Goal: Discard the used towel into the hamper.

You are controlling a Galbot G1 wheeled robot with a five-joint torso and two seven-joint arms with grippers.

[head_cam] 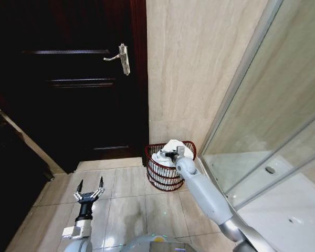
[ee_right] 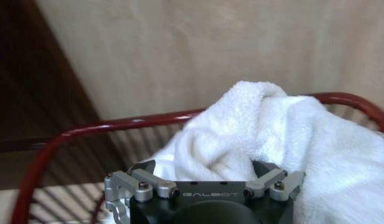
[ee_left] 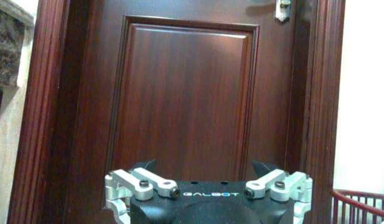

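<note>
Standing by the beige wall [head_cam: 189,68], the red wire hamper [head_cam: 156,175] is filled with the white towel [head_cam: 170,148]. The right gripper [head_cam: 172,155] is spread open against the towel, gripping nothing. The left gripper [head_cam: 89,189] is held open and empty over the floor tiles [head_cam: 128,210].

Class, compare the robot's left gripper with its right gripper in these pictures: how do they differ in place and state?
The left gripper hangs low over the floor tiles facing the dark door; the right gripper reaches over the hamper. The left gripper is open and empty; the right gripper's fingers are spread against the white towel. Both wrist views show the same black Galbot body.
</note>
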